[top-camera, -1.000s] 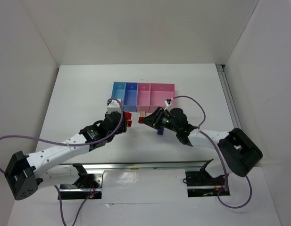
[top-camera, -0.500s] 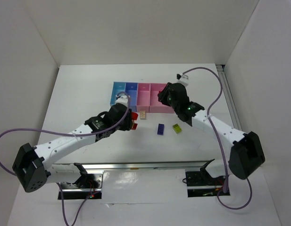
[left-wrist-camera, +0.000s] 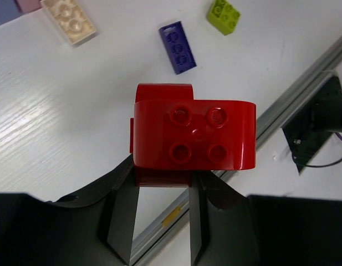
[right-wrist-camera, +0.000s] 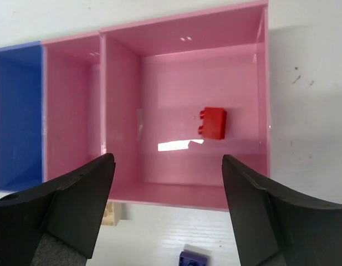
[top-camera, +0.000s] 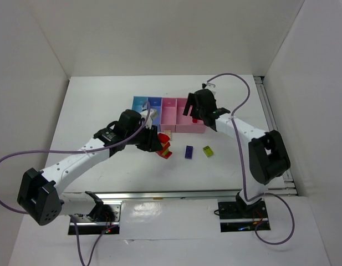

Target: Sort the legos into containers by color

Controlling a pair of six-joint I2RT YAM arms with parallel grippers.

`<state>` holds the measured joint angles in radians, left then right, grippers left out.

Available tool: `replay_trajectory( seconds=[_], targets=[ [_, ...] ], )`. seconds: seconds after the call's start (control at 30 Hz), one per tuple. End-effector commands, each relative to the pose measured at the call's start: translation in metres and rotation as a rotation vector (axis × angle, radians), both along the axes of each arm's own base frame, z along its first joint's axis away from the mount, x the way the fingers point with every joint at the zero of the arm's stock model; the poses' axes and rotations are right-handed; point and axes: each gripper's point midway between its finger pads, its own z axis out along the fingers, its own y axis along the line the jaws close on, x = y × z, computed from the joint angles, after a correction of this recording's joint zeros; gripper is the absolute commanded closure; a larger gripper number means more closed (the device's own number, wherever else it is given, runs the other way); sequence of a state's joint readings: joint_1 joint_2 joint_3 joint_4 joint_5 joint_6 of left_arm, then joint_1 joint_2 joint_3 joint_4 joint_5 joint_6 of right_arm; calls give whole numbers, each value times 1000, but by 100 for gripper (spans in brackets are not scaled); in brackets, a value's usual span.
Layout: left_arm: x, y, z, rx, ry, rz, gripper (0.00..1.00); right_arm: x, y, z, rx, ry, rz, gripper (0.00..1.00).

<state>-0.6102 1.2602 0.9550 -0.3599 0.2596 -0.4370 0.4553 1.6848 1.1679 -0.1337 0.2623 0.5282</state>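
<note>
On the matte white counter (top-camera: 93, 111) sits the row of joined smooth plastic bins (top-camera: 169, 101), blues then pinks; the right claw (right-wrist-camera: 166, 159) hangs spread wide, holding nothing, over its wider pink end, where a small red studded brick (right-wrist-camera: 213, 123) lies. In front of the row the left claw (left-wrist-camera: 162, 180) is clenched on a glossy red round-cornered brick (left-wrist-camera: 193, 136) with four studs, near a pale tan oblong brick (left-wrist-camera: 68, 20), a dark purple slim brick (left-wrist-camera: 178, 47) and a yellow-green square brick (left-wrist-camera: 223, 15).
</note>
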Motion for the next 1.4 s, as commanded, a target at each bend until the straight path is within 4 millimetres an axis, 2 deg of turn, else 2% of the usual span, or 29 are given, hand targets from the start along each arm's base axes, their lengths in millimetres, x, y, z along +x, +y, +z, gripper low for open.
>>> replay_trajectory(
  seconds=[0.0, 0.03, 0.07, 0.1, 0.13, 0.17, 0.23, 0.27, 0.3, 0.33, 0.37, 0.4, 0.43, 0.5, 0.53, 0.57, 0.6, 0.67, 0.73, 0.77, 0.8, 0.83, 0.9, 0.97, 1.0, 1.03, 1.2, 1.3, 1.37],
  targets=[
    [1, -20, 33, -102, -54, -118, 100, 0, 5, 72, 74, -164, 45, 15],
    [2, -18, 35, -106, -50, -116, 100, -7, 8, 82, 103, -184, 74, 17],
    [1, -20, 32, -106, -35, -124, 100, -20, 7, 73, 113, -174, 96, 18],
    [2, -20, 28, -100, -26, -124, 100, -29, 9, 78, 126, -192, 129, 18],
    [5, -18, 28, -96, -34, -121, 100, -42, 11, 98, 168, -236, 171, 20],
    [5, -18, 28, -96, -34, -121, 100, -51, 12, 98, 182, -234, 195, 20],
    [10, -16, 28, -96, -28, -97, 100, -76, 14, 91, 216, -209, 251, 20],
    [15, -14, 30, -100, -36, -85, 100, -93, 20, 75, 259, -154, 297, 17],
    [16, -13, 29, -96, -40, -78, 100, -104, 23, 71, 291, -132, 319, 17],
    [18, -10, 32, -100, -48, -67, 100, -114, 26, 84, 335, -171, 350, 17],
    [20, -10, 36, -99, -64, -75, 100, -128, 34, 88, 394, -168, 409, 16],
    [21, -9, 35, -94, -68, -68, 100, -141, 38, 80, 408, -161, 448, 16],
    [23, -6, 30, -71, -47, -66, 100, -152, 47, 101, 440, -232, 506, 16],
    [24, -4, 19, -50, -10, -71, 100, -162, 54, 111, 407, -273, 563, 16],
    [25, -2, 20, -56, -6, -68, 100, -171, 64, 113, 385, -277, 603, 16],
    [25, -2, 16, -51, 3, -68, 100, -174, 66, 105, 344, -245, 609, 16],
    [24, -4, 17, -59, 8, -78, 100, -167, 66, 110, 305, -262, 578, 16],
    [22, -5, 18, -70, 18, -81, 100, -170, 76, 100, 256, -229, 596, 16],
    [24, -6, 16, -70, 18, -81, 100, -175, 85, 105, 246, -263, 627, 16],
    [24, -7, 13, -66, 26, -81, 100, -184, 96, 109, 251, -280, 654, 16],
    [26, -2, 11, -57, 31, -65, 100, -181, 97, 106, 209, -301, 640, 16],
    [26, -2, 11, -57, 31, -65, 100, -179, 99, 119, 203, -335, 635, 16],
    [25, -2, 7, -48, 47, -64, 100, -178, 107, 112, 164, -323, 652, 16],
    [23, -2, 6, -50, 59, -70, 100, -177, 114, 118, 139, -344, 667, 16],
    [23, -2, 6, -50, 59, -70, 100, -173, 115, 113, 123, -328, 656, 18],
    [23, -2, 5, -41, 62, -76, 100, -170, 117, 118, 103, -349, 656, 21],
    [23, -2, 5, -41, 62, -76, 100, -158, 123, 108, 51, -334, 649, 24],
    [21, -2, 4, -39, 67, -88, 100, -155, 125, 101, 35, -328, 656, 29],
    [22, -1, 4, -34, 64, -82, 100, -157, 127, 101, 40, -326, 666, 29]
  ],
)
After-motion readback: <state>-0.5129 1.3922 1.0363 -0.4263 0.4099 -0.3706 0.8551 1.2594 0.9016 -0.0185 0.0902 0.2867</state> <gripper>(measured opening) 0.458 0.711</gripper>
